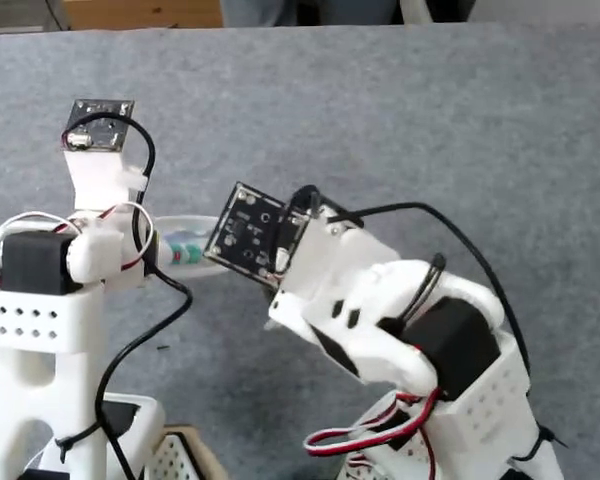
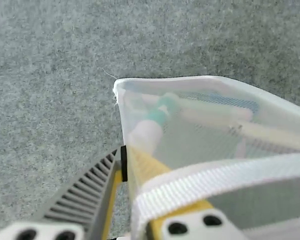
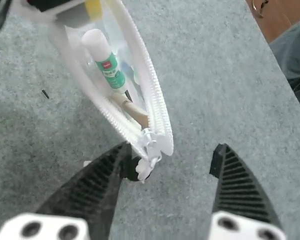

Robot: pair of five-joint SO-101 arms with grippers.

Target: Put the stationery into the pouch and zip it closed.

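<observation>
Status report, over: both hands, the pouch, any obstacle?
Left hand shut on pouch end. Right hand open at the zipper pull. Pouch unzipped, stationery inside. No obstacle seen at the zipper.

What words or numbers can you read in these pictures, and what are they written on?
White tube inside the pouch: a red patch and green print on its label, too blurred to read.
Dark circuit board on one arm: tiny marks, too small to read.
No other writing can be made out.
</observation>
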